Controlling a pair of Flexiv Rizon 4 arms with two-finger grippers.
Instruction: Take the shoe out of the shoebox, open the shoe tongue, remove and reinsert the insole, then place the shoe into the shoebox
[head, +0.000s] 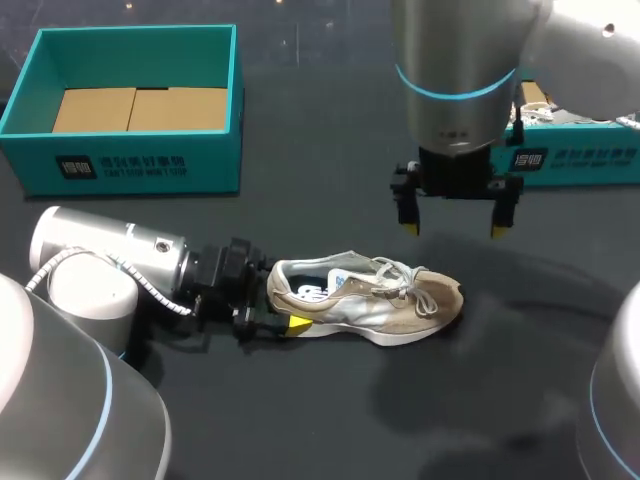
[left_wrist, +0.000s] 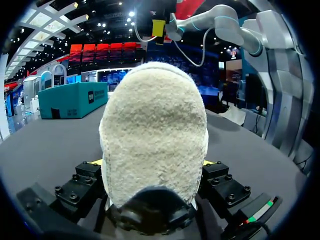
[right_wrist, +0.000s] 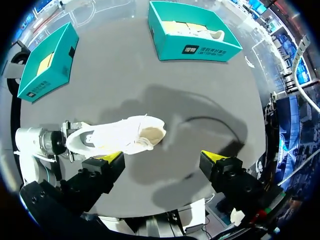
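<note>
In the head view, the shoe (head: 365, 300) lies on the dark surface (head: 330, 420), out of both boxes. The left gripper (head: 272, 318) is clenched on its heel. The right gripper (head: 455, 228) hangs above the toe end, released and holding nothing. A teal shoebox (head: 130, 165) stands at the far left and a second shoebox (head: 575, 160) at the far right.

In the left wrist view, the fuzzy beige heel fills the space between the fingers, a yellow tip at either side.

In the right wrist view, the shoe lies ahead of the spread fingers, touching neither.
</note>
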